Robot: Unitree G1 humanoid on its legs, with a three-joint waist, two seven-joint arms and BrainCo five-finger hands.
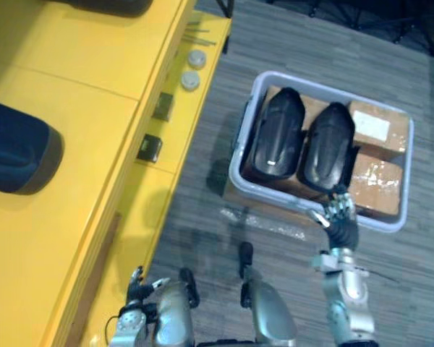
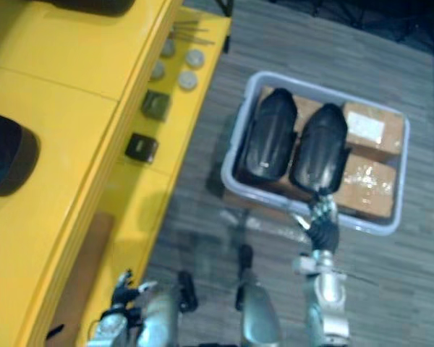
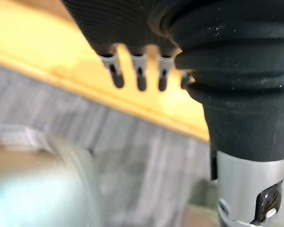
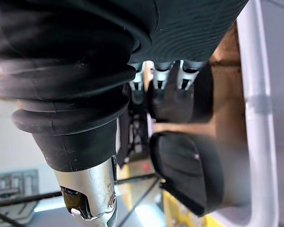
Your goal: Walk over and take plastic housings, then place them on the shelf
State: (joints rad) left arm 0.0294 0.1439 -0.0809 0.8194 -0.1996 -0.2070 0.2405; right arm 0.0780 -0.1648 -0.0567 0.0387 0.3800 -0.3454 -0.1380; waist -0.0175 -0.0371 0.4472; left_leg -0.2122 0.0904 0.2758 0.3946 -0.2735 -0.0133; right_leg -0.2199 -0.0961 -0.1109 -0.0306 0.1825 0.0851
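The right hand [image 1: 339, 215], fingers spread, hovered at black housings [image 1: 278, 134] in a grey bin [image 1: 234, 175]. The box label [image 1: 370, 127] was unreadable. The left hand [image 1: 135, 285] hung relaxed.

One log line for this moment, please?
right robot hand: open, at right housing | left robot hand: by yellow shelf | left housing also in bin

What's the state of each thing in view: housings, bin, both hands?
Left housing: lying in the bin, untouched.
Right housing: lying beside it, right hand at its near end.
Bin: on the floor, open-topped, holding both housings on cardboard boxes.
Right hand: open, gripping nothing.
Left hand: open, empty, low beside the shelf.
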